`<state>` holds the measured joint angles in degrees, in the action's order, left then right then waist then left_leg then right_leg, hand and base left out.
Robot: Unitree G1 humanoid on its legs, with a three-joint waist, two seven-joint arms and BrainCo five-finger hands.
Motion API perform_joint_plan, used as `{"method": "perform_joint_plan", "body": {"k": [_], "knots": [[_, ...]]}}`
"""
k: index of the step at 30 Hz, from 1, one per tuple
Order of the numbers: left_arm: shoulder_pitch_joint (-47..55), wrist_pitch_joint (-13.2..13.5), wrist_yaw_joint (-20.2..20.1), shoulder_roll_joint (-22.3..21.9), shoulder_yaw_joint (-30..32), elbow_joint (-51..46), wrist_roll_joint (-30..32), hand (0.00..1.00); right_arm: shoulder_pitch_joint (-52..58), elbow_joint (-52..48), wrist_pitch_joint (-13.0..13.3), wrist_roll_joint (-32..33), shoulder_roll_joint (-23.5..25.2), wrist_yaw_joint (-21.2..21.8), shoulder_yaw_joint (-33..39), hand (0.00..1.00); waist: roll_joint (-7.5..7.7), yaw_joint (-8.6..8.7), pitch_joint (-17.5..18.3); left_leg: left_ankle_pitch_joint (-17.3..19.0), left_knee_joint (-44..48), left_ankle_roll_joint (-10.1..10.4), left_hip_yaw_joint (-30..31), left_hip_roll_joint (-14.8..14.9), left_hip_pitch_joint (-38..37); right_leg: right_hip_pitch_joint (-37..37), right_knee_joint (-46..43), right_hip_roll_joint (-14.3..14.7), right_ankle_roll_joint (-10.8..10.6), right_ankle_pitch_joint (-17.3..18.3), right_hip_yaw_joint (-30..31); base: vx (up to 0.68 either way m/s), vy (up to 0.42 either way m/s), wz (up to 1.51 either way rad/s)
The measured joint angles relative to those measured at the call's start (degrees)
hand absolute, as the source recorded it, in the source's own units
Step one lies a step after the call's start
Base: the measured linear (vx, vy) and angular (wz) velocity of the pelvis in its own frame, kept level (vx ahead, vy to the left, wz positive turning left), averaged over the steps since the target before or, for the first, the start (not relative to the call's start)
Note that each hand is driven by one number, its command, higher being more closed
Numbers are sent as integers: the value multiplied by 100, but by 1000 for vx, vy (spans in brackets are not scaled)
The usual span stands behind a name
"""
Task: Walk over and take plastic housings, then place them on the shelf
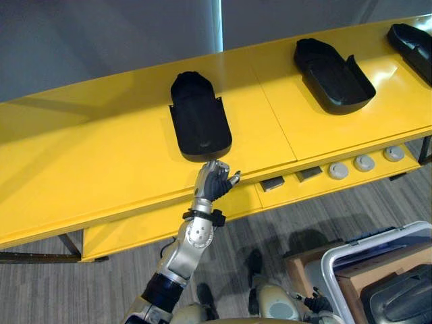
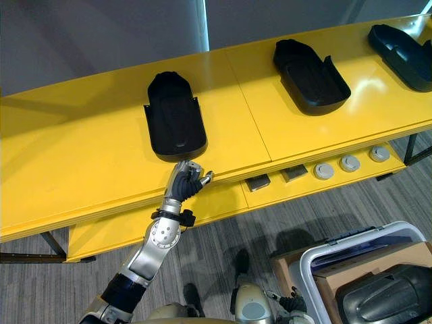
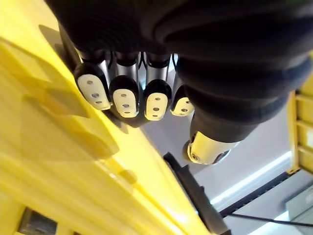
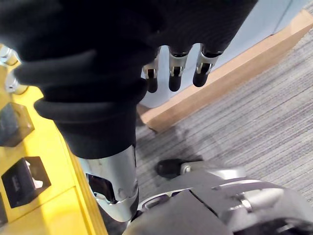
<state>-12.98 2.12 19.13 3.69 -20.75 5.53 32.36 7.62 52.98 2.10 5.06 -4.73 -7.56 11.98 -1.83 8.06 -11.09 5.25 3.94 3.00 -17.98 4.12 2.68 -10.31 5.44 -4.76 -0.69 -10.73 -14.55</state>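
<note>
Head views, three black plastic housings [image 1: 331,74] spaced along yellow shelf [image 1: 101,155], nearest housing [image 1: 199,121] just beyond left robot hand [image 1: 214,181] at the shelf's front edge, left wrist view, fingers [image 3: 124,95] curled, grasping nothing, right wrist view, right robot hand [image 4: 178,68] hanging relaxed over grey carpet [image 4: 254,112].

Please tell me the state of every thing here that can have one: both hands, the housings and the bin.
left hand: fingers curled, holding nothing, by the front edge of the yellow shelf.
right hand: fingers relaxed, empty, hanging low.
near housing: lying on the shelf, hollow side up.
middle housing: the same.
far housing: lying on the shelf.
bin: open, fourth housing inside.
</note>
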Motion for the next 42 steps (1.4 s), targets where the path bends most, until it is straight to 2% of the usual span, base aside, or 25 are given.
{"method": "perform_joint_plan", "body": {"k": [2, 11, 20, 23, 26, 30, 31, 32, 35, 37, 38, 40, 41, 42], "knots": [[-165, -76, 29, 16, 26, 169, 85, 100, -43, 0, 0, 0, -1, -3, 2, 0, 0, 55, 0, 0, 0, 0, -7, -11, -1, 0, 2, -12, -7, -9, 3, 10, 17, 0], [-903, -366, 128, 215, 273, 650, 254, 100, -93, 1, -3, 2, 1, -3, 29, 0, -1, 84, -4, -4, -89, 2, -104, -31, 0, -76, 13, -15, -19, -31, 58, 15, 23, -4], [-1157, -415, 222, 224, 299, 862, 238, 100, -181, -2, 11, 3, 51, -4, 150, 0, -4, 96, -16, -4, -113, 2, -119, -57, -15, -74, 13, -37, -23, -33, 56, 0, 0, 0], [-995, -399, 222, 168, 263, 426, 135, 100, -177, 3, 22, 7, 63, -6, 175, 0, -5, 79, -43, -1, -109, 0, -114, -69, -20, -79, -20, -54, -38, -21, 66, 0, 0, 0], [-594, -195, 218, 152, 110, -613, -166, 100, -145, 15, 20, 7, 75, -14, 244, 0, -8, 54, -45, 1, -111, -2, -105, -78, -32, -72, -33, -64, -52, -11, 71, -1, 6, 1], [-170, 243, 216, 167, 234, -1911, -634, 100, -115, 25, 18, 5, 87, -21, 300, 0, -38, 42, -64, 11, -124, -14, -42, -93, -159, 110, -30, -84, -76, 12, 24, -6, 13, 6], [-55, 359, 223, 159, 362, -2201, -780, 100, -104, 25, 20, 5, 83, -20, 301, 0, -43, 40, -63, 20, -126, -27, -37, -97, -173, 141, -31, -87, -84, 18, 24, -29, 32, 9], [157, 545, 241, 145, 766, -2649, -965, 100, -89, 50, 19, 3, 81, -18, 300, 0, -51, 35, -68, 27, -128, -39, 7, -105, -211, 204, -24, -99, -93, 26, -14, -33, 32, 10], [543, 746, 494, 49, 1693, -2902, -1551, 100, -87, 215, 11, 4, 73, -10, 299, 0, -53, -21, -65, 27, -139, -41, 97, -105, -274, 324, -28, -113, -112, 56, -105, -20, 17, 16], [996, 848, 827, -193, 2713, -2902, -2242, 100, -56, 250, -7, 4, 41, -12, 299, 0, -53, -179, -66, 24, -156, -44, 162, -108, -289, 368, -25, -117, -124, 66, -153, -26, 12, 13], [1123, 878, 903, -239, 2927, -2861, -2438, 100, -40, 251, -7, 5, 35, -14, 299, 0, -53, -220, -66, 24, -158, -44, 183, -108, -305, 392, -22, -117, -123, 71, -171, 0, 10, 19], [1650, 1049, 1146, -437, 3741, -2307, -3132, 100, -30, 253, -11, 6, 23, -26, 336, 0, -48, -297, -56, 22, -154, -44, 289, -102, -370, 515, -24, -113, -109, 102, -277, 17, 13, 23], [1746, 1057, 1201, -479, 3906, -2073, -3294, 100, -31, 251, -9, 6, 25, -28, 338, 0, -43, -317, -45, 22, -153, -45, 295, -102, -376, 525, -25, -108, -107, 104, -282, 22, 17, 13], [1892, 1043, 1262, -556, 4194, -1534, -3605, 100, -38, 231, -6, 6, 50, -53, 334, 0, -30, -430, -38, 20, -132, -45, 288, -104, -399, 545, -25, -100, -107, 104, -280, 20, 21, 5]]}}
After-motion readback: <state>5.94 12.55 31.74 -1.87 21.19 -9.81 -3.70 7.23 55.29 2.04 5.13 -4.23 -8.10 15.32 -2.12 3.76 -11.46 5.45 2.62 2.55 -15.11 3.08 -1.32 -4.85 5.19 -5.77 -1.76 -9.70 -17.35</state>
